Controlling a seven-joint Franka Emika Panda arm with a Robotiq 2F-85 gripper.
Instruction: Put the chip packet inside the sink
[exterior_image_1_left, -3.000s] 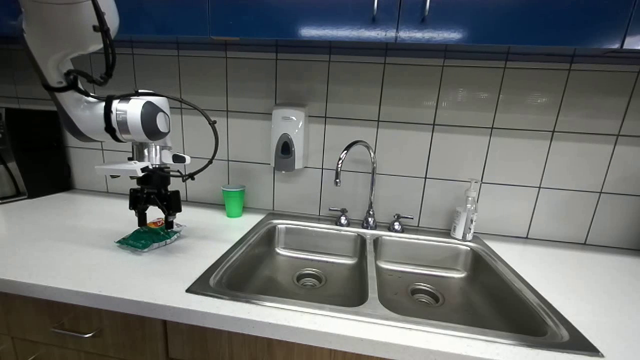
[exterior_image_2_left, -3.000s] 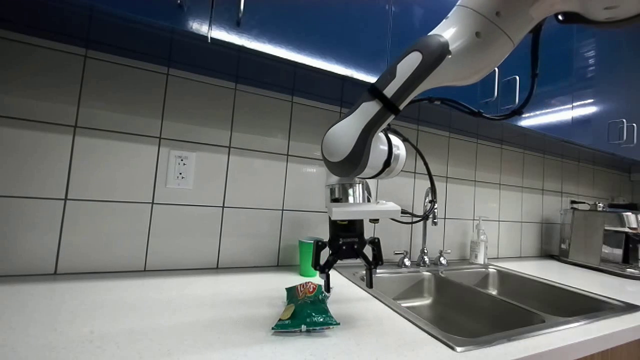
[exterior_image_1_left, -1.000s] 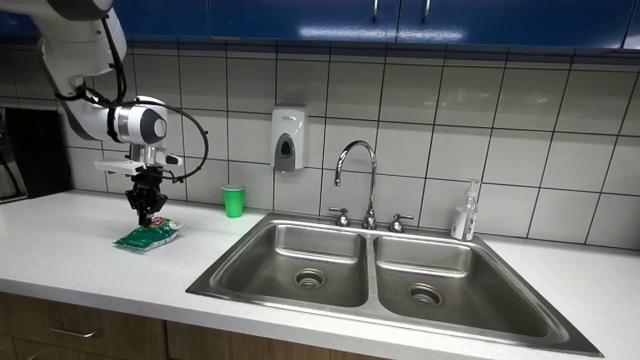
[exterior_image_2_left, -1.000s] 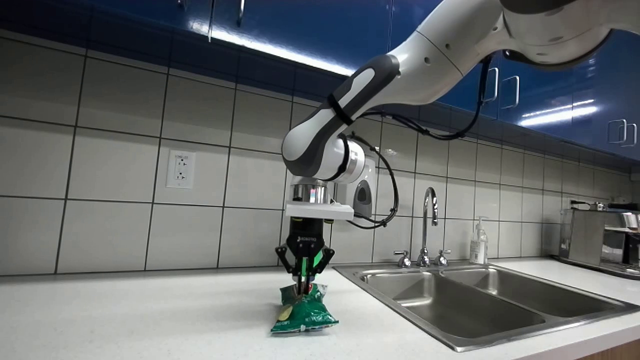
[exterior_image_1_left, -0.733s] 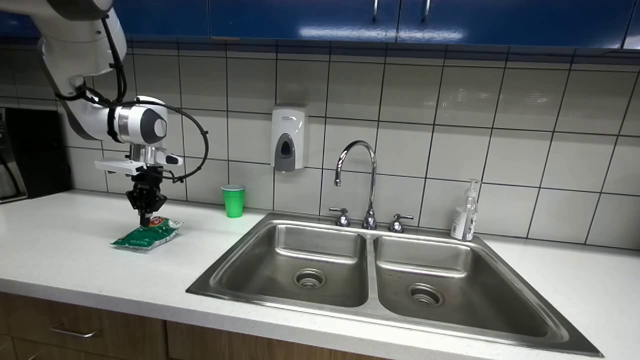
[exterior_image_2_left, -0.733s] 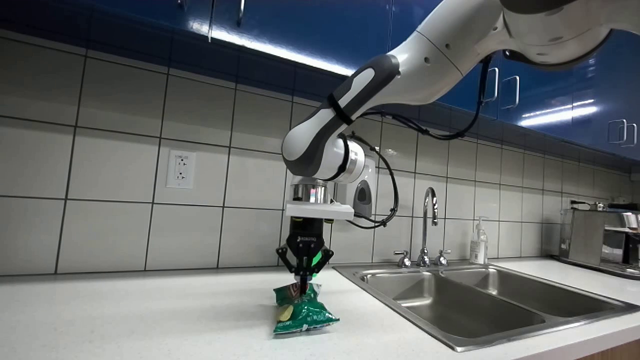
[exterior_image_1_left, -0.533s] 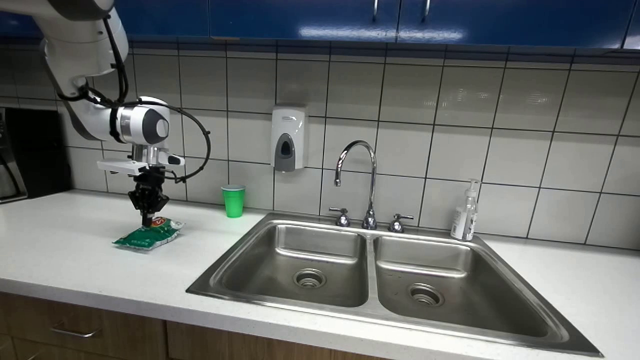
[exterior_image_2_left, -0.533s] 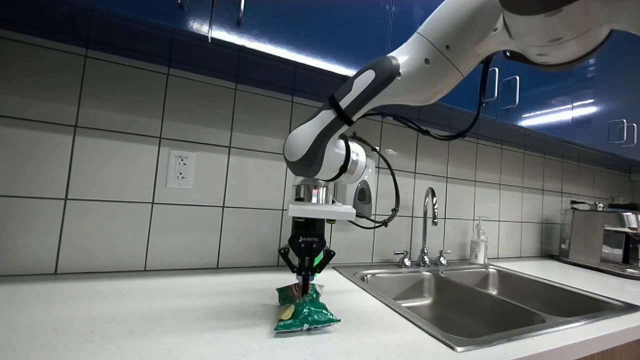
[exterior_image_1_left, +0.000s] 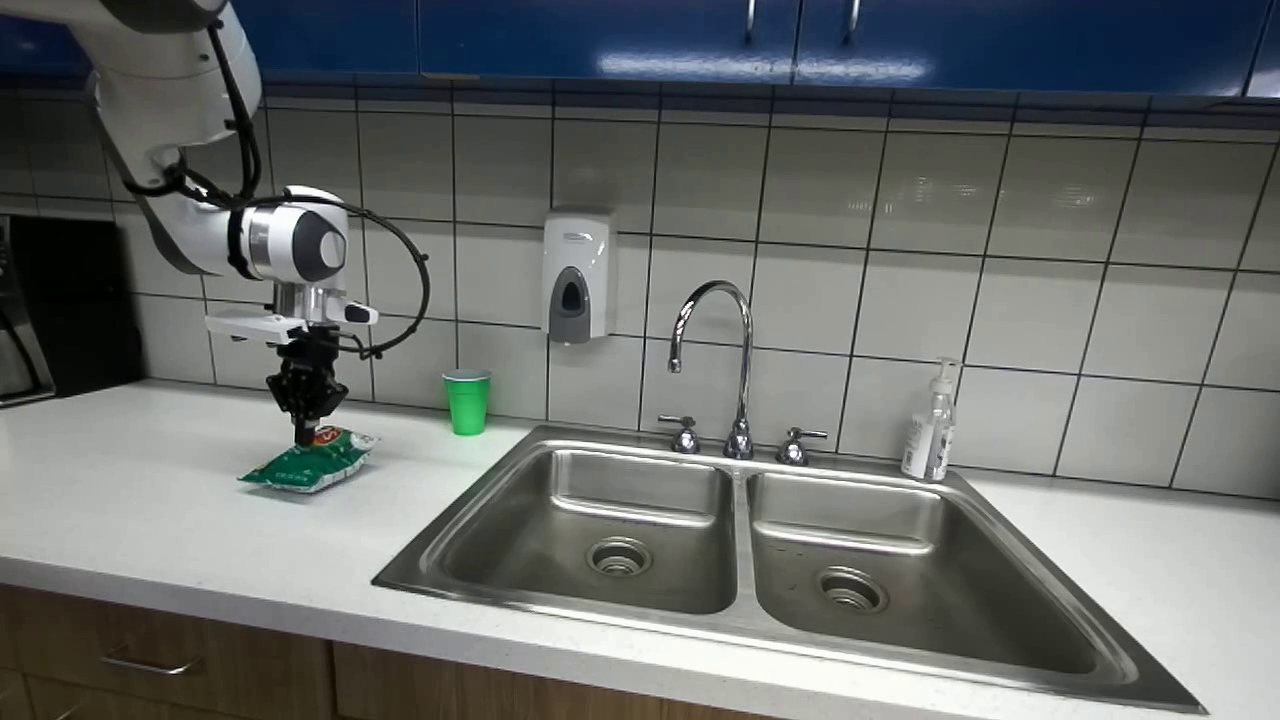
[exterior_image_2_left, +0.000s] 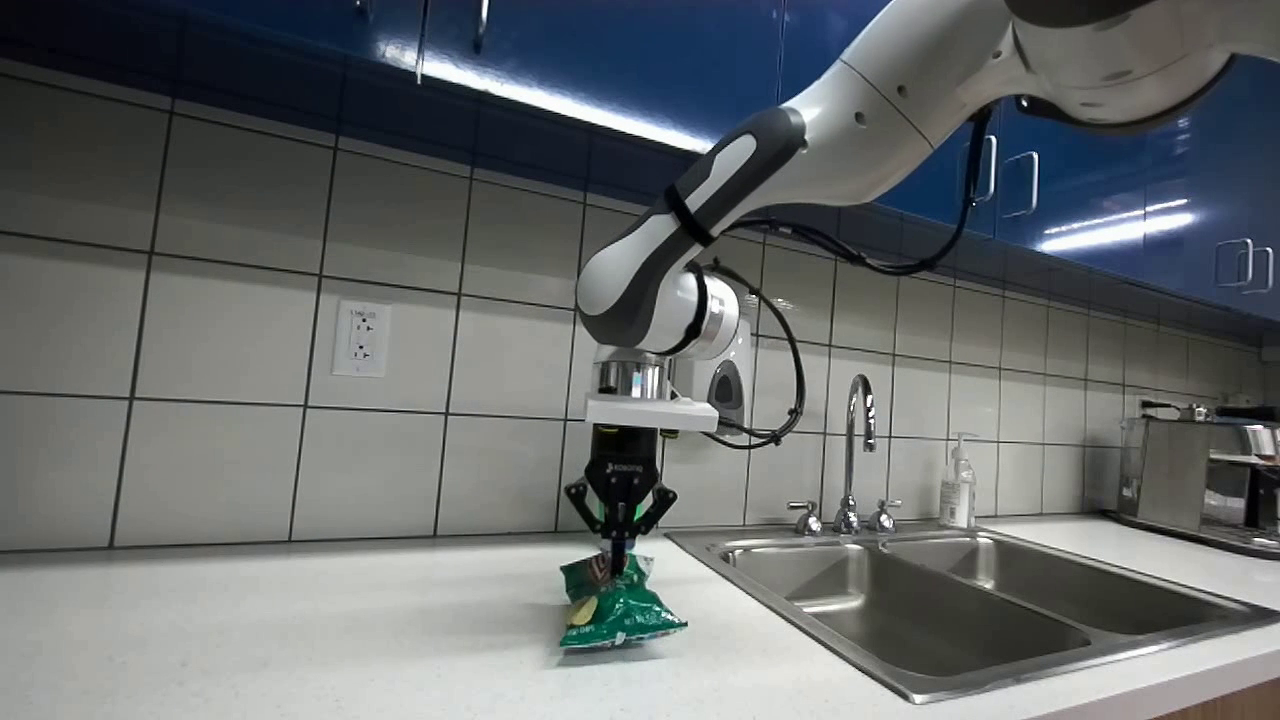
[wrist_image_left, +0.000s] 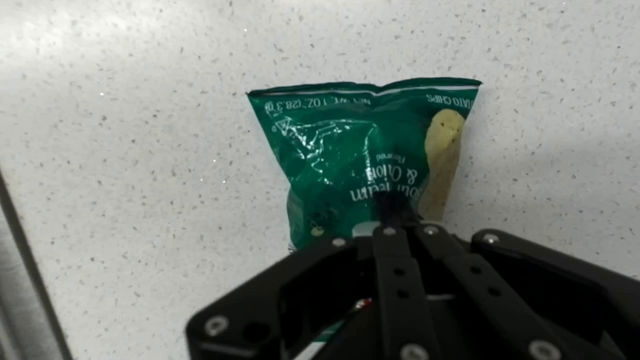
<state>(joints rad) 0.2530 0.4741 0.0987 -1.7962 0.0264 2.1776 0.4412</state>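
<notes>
Pretty ordinary kitchen setup: white speckled counter (exterior_image_1_left: 150, 480), tiled wall (exterior_image_1_left: 505, 160), blue cupboards (exterior_image_1_left: 600, 35) up top. Seeing the packet (exterior_image_2_left: 622, 612) over the counter, well short of the sink (exterior_image_1_left: 742, 545), maybe just off the surface, maybe with an edge touching, can't quite tell even with both exterior views. Definitely pinched, though: caught around its middle between the pressed-together jaws of a straight-down gripper (exterior_image_2_left: 618, 562), with some of the printing (wrist_image_left: 387, 175) hidden under the fingertips (wrist_image_left: 395, 207) in the wrist view.

So, early days on this job, probably right at the lift. To do it well: go straight up first, nice and slow, no sideways drag, same squeeze all the way. Shiny and puffy by the look of it, so likely to slip out of a loose pinch. Get high enough to clear the sink's edge, trailing ends included, before swinging across. Aim for the nearer basin (exterior_image_1_left: 530, 550), pass in front of the green cup (exterior_image_1_left: 467, 402) and keep away from the tap (exterior_image_1_left: 746, 370). Then dip right down inside before letting go, rather than dropping from high up and risking a bounce out onto the counter
</notes>
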